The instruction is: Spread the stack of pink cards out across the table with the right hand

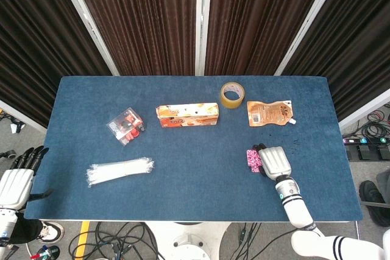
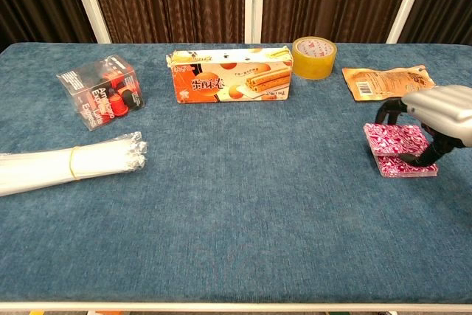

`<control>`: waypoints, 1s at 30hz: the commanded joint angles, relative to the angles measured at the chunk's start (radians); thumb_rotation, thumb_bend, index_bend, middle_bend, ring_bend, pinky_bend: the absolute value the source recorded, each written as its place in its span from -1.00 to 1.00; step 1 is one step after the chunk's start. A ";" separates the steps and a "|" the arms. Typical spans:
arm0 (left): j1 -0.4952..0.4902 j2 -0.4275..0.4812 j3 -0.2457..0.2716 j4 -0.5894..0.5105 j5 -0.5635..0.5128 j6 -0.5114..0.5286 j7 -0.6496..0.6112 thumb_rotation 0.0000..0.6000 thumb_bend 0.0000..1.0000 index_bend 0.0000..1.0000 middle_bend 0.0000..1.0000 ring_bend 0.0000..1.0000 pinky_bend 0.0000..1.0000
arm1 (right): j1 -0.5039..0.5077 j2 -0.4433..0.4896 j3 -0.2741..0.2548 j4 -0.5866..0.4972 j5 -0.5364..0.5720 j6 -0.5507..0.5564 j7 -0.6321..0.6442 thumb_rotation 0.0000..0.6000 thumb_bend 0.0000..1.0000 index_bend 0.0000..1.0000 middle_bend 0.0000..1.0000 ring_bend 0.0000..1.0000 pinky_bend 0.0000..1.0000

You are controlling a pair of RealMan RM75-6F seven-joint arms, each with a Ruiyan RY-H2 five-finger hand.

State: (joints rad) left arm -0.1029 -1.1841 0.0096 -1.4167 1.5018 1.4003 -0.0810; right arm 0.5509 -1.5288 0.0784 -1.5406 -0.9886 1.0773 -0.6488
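Gripping the stack of pink cards (image 2: 398,150) between thumb and curled fingers, my right hand (image 2: 439,113) held it tilted on the blue table (image 1: 201,156), near the right edge, its long axis running left to right before the orange pouch (image 2: 387,82).

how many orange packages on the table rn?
2: the orange biscuit box stands mid-table at the back; the orange spout pouch lies flat far right, behind the right hand. None seems hidden.
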 commanded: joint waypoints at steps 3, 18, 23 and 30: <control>0.000 0.004 -0.003 -0.001 -0.002 0.003 -0.003 1.00 -1.00 -0.87 -0.90 -1.00 -0.69 | 0.045 -0.029 0.023 -0.022 0.004 -0.019 -0.045 1.00 -0.39 -0.19 -0.17 0.78 0.92; 0.006 0.012 -0.007 0.003 -0.009 0.008 -0.023 1.00 -1.00 -0.87 -0.90 -1.00 -0.69 | 0.152 -0.187 0.050 0.054 0.079 -0.074 -0.127 1.00 -0.39 -0.17 -0.16 0.78 0.92; 0.005 0.012 -0.008 0.008 -0.011 0.005 -0.030 1.00 -1.00 -0.87 -0.90 -1.00 -0.69 | 0.163 -0.198 0.039 0.072 0.086 -0.082 -0.131 1.00 -0.39 -0.18 -0.18 0.78 0.92; 0.006 0.011 -0.007 0.011 -0.015 -0.002 -0.037 1.00 -1.00 -0.86 -0.90 -1.00 -0.69 | 0.175 -0.175 0.025 0.062 0.074 -0.107 -0.110 1.00 -0.58 -0.48 -0.36 0.76 0.92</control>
State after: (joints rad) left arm -0.0972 -1.1731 0.0026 -1.4059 1.4869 1.3986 -0.1183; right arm 0.7253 -1.7042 0.1042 -1.4782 -0.9137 0.9703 -0.7593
